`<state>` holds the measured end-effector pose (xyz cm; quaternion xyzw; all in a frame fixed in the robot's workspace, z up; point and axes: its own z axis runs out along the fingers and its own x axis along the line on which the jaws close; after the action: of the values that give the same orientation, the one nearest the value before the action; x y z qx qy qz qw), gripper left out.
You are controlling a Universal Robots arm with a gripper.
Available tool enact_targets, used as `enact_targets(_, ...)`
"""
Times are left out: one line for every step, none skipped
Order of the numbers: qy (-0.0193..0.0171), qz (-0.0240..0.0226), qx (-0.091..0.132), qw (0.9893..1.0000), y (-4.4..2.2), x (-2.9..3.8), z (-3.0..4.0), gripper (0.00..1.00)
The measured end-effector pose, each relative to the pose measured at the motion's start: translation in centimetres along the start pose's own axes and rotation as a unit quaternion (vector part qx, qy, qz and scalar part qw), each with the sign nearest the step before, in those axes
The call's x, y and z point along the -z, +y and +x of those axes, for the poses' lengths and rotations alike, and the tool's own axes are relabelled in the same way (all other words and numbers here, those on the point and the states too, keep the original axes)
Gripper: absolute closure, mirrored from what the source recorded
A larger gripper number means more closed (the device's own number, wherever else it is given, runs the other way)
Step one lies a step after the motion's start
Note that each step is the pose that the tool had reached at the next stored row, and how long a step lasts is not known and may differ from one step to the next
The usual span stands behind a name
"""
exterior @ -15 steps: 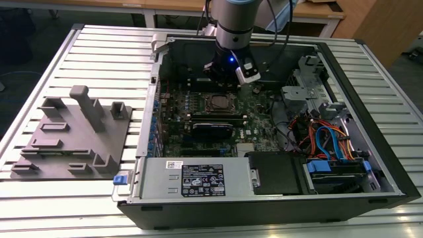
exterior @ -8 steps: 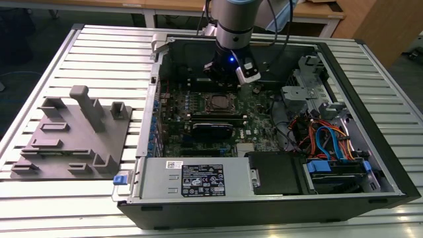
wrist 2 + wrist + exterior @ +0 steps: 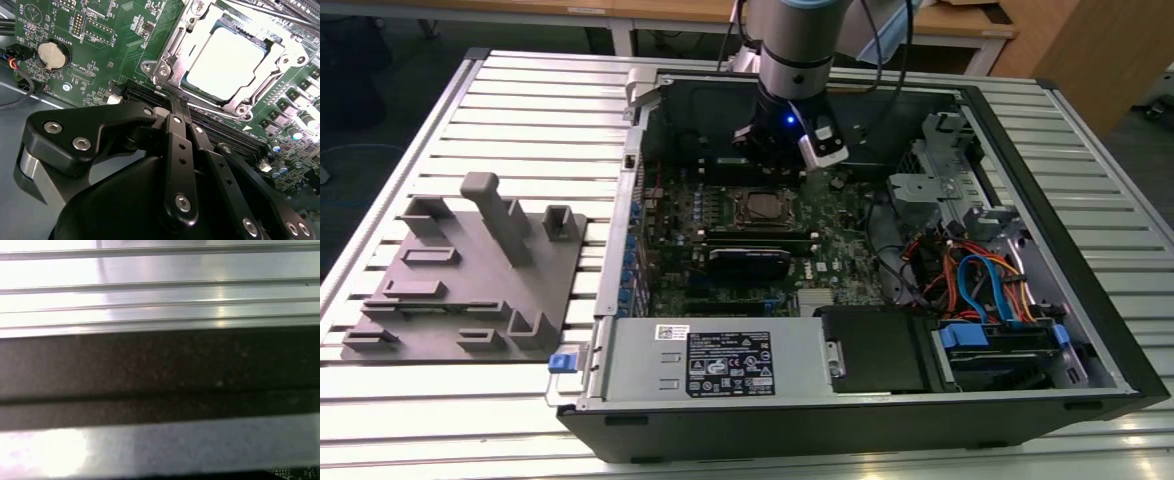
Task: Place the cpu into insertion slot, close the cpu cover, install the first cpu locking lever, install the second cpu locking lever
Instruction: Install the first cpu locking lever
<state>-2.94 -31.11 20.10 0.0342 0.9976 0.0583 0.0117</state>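
Cpu [image 3: 227, 62]: seated flat in insertion slot [image 3: 167, 60], cpu cover [image 3: 240, 105] closed over it. Hand [image 3: 179, 102]: fingers pressed together, empty, just beside the slot's edge.

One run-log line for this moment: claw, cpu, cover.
claw: shut, tips at socket edge | cpu: seated in insertion slot | cpu cover: down over cpu | levers: cannot tell

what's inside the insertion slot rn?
In the second wrist view the cpu sits in the insertion slot, with the cpu cover closed around its edges. The socket contacts beneath are hidden by the chip.
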Motion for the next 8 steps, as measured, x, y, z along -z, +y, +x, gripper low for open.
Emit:
enact_targets(0.0000, 0.0000, 0.000, 1.0000, 0.00, -0.02, 0.00, 0.90)
enact_targets(0.0000, 0.0000, 0.000, 1.0000, -0.01, -0.02, 0.00, 0.90)
enact_targets(0.0000, 0.0000, 0.000, 1.0000, 0.00, -0.02, 0.00, 0.90)
enact_targets(0.0000, 0.0000, 0.000, 1.0000, -0.01, -0.03, 0.00, 0.90)
enact_targets(0.0000, -0.0001, 0.000, 1.0000, -0.01, -0.05, 0.00, 0.90)
enact_targets(-0.0001, -0.0002, 0.000, 1.0000, -0.01, -0.08, 0.00, 0.90)
enact_targets(-0.0001, -0.0001, 0.000, 1.0000, -0.01, -0.11, 0.00, 0.90)
enact_targets(0.0000, 0.0000, 0.000, 1.0000, -0.02, -0.13, 0.00, 0.90)
